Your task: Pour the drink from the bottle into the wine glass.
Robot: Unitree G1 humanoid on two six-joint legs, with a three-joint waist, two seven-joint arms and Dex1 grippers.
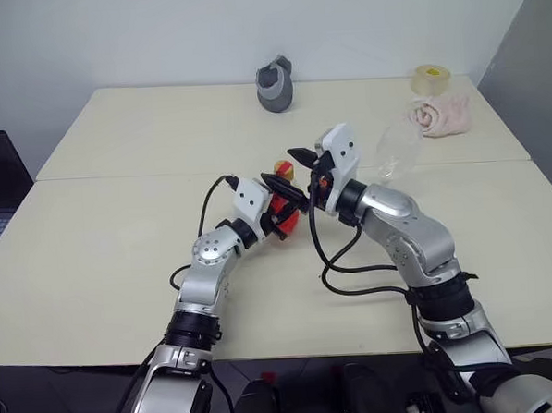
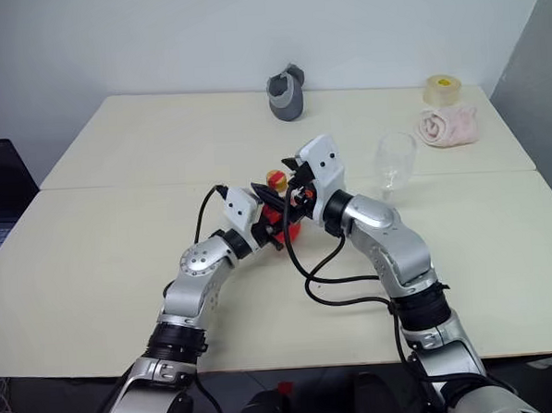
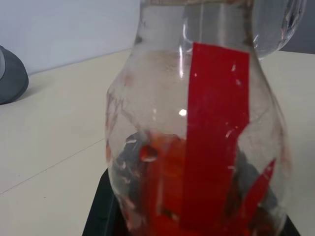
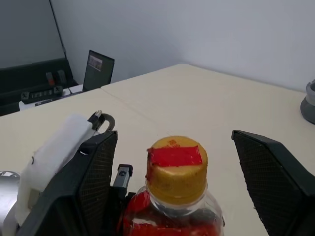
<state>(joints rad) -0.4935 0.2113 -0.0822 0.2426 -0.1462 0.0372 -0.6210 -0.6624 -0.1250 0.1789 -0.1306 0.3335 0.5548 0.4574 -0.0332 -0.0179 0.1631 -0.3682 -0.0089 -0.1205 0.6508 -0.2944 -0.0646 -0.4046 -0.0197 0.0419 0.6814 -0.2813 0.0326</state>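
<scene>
My left gripper (image 1: 278, 216) is shut on the lower body of the bottle (image 3: 197, 128), holding it upright just above the table's middle. The clear bottle has a red label, and the red drink (image 3: 165, 196) fills its lower part. Its yellow-and-red cap (image 4: 176, 164) is on. My right gripper (image 4: 173, 142) is open, with one black finger (image 4: 93, 182) on each side of the cap and not touching it. The wine glass (image 1: 398, 149) stands upright on the table, beyond and to the right of both grippers.
A grey holder (image 1: 276, 84) sits at the far middle of the cream table (image 1: 112, 261). A roll of tape (image 1: 429, 76) and a pink cloth (image 1: 441, 115) lie at the far right. A dark screen (image 4: 98, 69) stands off the table's left side.
</scene>
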